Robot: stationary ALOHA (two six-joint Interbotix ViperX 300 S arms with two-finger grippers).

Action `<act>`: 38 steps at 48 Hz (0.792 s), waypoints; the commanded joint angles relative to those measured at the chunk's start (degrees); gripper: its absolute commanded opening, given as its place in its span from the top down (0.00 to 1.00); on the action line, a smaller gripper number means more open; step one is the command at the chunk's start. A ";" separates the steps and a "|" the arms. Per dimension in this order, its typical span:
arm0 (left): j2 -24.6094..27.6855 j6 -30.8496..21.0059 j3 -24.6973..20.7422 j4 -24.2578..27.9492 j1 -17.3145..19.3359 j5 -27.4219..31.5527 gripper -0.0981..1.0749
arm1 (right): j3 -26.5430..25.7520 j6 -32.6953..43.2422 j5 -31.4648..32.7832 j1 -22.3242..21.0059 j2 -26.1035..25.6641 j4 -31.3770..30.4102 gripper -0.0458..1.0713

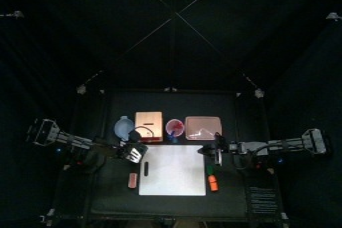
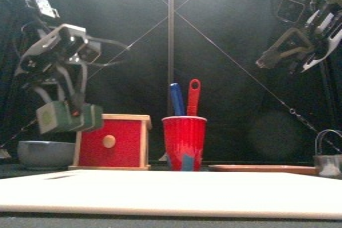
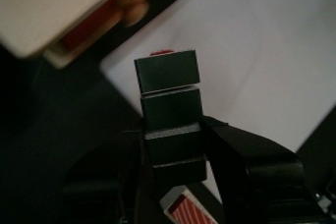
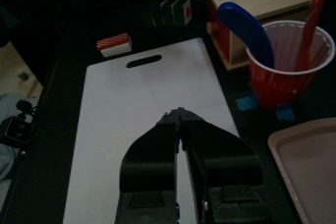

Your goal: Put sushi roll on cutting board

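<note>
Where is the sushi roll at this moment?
In the front view the sushi roll hangs in the left pincer, above the cutting board's left end, beside the red box.

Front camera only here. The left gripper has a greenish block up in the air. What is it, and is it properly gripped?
Observer: The left wrist view shows it's the sushi roll, a dark green strip in square segments, clamped between the jaws of the left gripper.
Operator: Is it above the cutting board?
Observer: In the top view the left gripper sits at the cutting board's left edge, near its far corner, not over its middle.
Operator: And the right arm?
Observer: The right wrist view shows the right gripper shut, hanging above a bare stretch of the cutting board.
</note>
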 commanded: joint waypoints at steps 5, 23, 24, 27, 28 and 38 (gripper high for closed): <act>0.09 4.83 -2.02 2.37 0.26 -9.67 0.46 | -0.70 0.00 -0.26 -0.09 -0.18 0.26 0.93; 10.81 20.39 -8.09 4.13 1.76 -21.80 0.46 | -0.18 0.00 -0.18 -0.09 -0.18 1.67 0.93; 11.60 21.18 -8.79 4.22 1.93 -21.53 0.46 | -0.18 0.00 -0.18 0.00 -0.18 1.58 0.93; 13.80 23.73 -10.99 4.48 2.02 -20.57 0.46 | -0.18 0.00 -0.18 0.00 -0.18 1.76 0.93; 14.50 24.70 -11.69 4.57 2.02 -20.13 0.46 | -0.09 0.00 -0.18 0.00 -0.18 1.76 0.93; 20.13 35.33 -18.11 4.83 1.49 -13.10 0.46 | 0.00 0.00 0.18 0.18 0.18 2.55 0.93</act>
